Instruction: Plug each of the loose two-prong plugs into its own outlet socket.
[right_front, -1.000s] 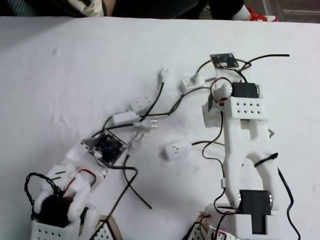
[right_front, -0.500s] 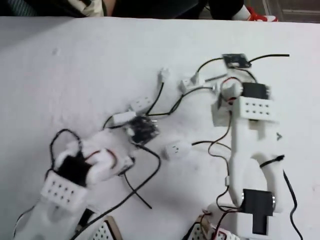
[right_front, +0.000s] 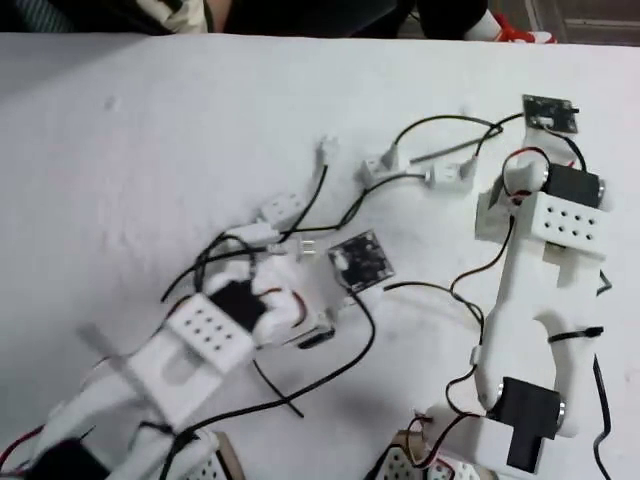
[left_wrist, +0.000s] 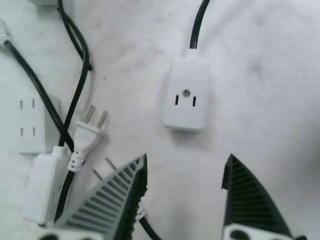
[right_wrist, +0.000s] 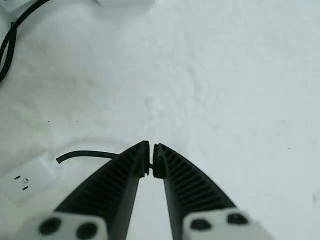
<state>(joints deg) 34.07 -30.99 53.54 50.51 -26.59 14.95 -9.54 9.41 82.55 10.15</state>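
My left claw (left_wrist: 187, 160) hangs wide open over the surface (left_wrist: 270, 75), just short of a corded socket (left_wrist: 186, 100) that lies face up with nothing plugged in. A loose plug (left_wrist: 87, 136) lies off to one side of it, prongs bare, near a double socket (left_wrist: 29, 125). My right claw (right_wrist: 151, 148) is closed, with a thin cord (right_wrist: 90, 154) lying beneath its tips. A small socket (right_wrist: 25, 182) is attached to that cord.
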